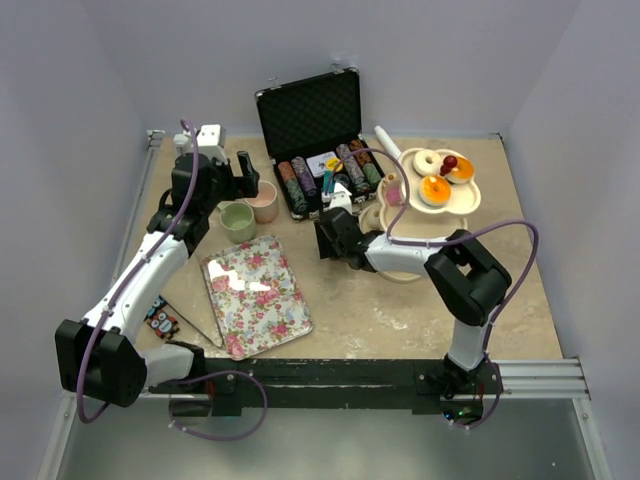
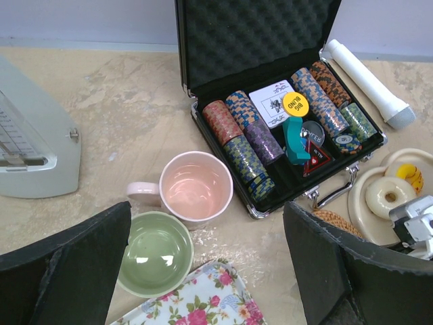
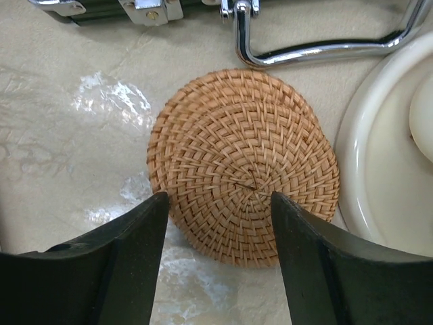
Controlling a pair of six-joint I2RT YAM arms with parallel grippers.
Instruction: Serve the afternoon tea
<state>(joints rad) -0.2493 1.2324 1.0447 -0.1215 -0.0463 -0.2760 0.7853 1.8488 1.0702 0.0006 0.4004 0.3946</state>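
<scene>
Top external shows the chip case [image 1: 315,140] and the cream stand [image 1: 470,203] just right of it, its top tier carrying donuts [image 1: 427,162]. Left wrist: left gripper [image 2: 206,223], fingers apart, near the pink cup [image 2: 196,186] and green cup [image 2: 154,252], left of the case. Right wrist: right gripper [image 3: 220,203], fingers apart, over a woven coaster [image 3: 243,169] beside the case handle
</scene>
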